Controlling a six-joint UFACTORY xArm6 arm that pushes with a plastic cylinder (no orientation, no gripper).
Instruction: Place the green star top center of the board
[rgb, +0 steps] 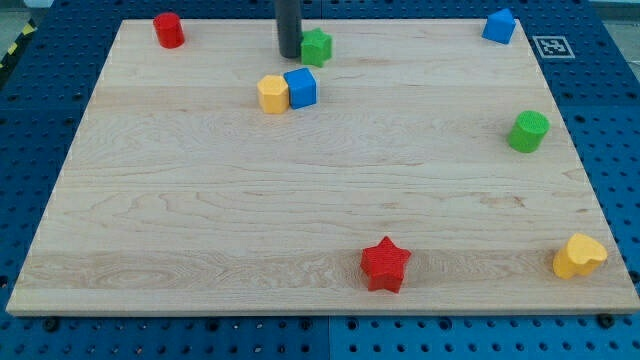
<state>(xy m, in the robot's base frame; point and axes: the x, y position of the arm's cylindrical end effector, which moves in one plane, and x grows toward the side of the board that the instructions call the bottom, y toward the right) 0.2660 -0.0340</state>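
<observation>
The green star (317, 46) lies near the view's top, a little left of the board's middle. My tip (289, 54) is the lower end of a dark rod that comes down from the view's top edge. It stands right at the star's left side, touching it or nearly so. The wooden board (320, 190) fills most of the view.
A blue cube (300, 88) and a yellow block (272, 94) sit side by side just below my tip. A red cylinder (168, 30) is at top left, a blue block (499, 26) at top right, a green cylinder (527, 131) at right, a red star (385, 264) at bottom, a yellow heart (579, 256) at bottom right.
</observation>
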